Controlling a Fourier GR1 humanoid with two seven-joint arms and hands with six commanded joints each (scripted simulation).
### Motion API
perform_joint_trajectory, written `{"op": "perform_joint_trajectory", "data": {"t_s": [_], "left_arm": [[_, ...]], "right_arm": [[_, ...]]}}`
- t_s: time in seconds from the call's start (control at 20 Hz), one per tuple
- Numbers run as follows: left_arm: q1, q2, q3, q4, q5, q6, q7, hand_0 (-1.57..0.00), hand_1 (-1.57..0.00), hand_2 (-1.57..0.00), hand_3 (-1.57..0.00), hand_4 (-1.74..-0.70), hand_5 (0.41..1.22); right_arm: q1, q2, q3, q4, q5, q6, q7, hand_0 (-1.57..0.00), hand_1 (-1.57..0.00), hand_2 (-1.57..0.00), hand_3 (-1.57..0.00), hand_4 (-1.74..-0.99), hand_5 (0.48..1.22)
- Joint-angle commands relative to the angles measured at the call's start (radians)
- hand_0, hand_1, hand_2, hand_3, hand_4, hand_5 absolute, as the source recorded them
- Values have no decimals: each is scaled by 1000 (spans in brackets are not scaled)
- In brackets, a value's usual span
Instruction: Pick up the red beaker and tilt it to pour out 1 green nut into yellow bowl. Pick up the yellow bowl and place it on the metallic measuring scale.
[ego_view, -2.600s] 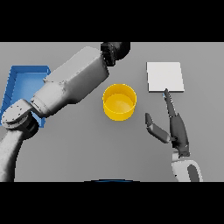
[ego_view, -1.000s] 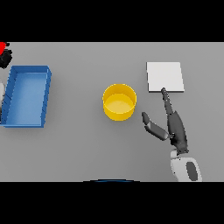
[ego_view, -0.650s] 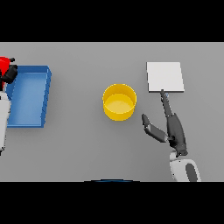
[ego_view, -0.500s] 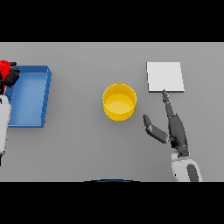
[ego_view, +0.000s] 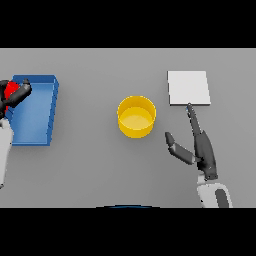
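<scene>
Right now I have the left hand (ego_view: 16, 96) at the far left edge of the head view, over the left side of the blue tray (ego_view: 42, 107), with its dark fingers curled round the red beaker (ego_view: 11, 89). Only a small patch of red shows between the fingers, so I cannot tell whether the beaker is upright or tipped, and I cannot see any nut inside it. The left forearm runs down the left edge of the view below the hand.

My yellow bowl (ego_view: 136, 116) stands upright on the grey table (ego_view: 100, 165) near the middle of the view, well apart from the tray and from the beaker. Its inside looks plain yellow (I can make out no green nut in it from here).

On the right, the metallic measuring scale (ego_view: 188, 88) lies flat as a pale square plate, to the right of the bowl and a little farther from me, apart from it.

My right hand (ego_view: 202, 150) sits on the near right, palm roughly edge-on, fingers straight and held together, pointing away from me towards the scale; the fingertips (ego_view: 190, 107) reach just to the near edge of the plate. The thumb sticks out to the left, towards the bowl without touching it. It holds nothing.
</scene>
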Motion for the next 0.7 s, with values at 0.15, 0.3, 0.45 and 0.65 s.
{"op": "perform_joint_trajectory", "data": {"t_s": [0.15,0.3,0.45,0.65], "left_arm": [[-16,14,-42,35,-31,-48,2,-395,-325,-334,-314,-836,657],[-15,17,-39,76,-28,-46,-47,-202,-166,-170,-160,-802,652],[-23,7,-43,75,-35,-23,-79,-103,-85,-87,-82,-782,651],[-22,9,-46,57,-33,-25,-98,-41,-34,-35,-33,-750,661]], "right_arm": [[-3,-11,-3,-3,-4,10,1,1,1,1,1,-1011,639],[-11,-15,-1,1,-2,15,-2,1,1,1,1,-1015,642],[-43,-34,6,11,31,18,70,1,1,1,1,-1020,640],[-158,-171,61,40,111,145,85,1,1,1,1,-1044,679]]}}
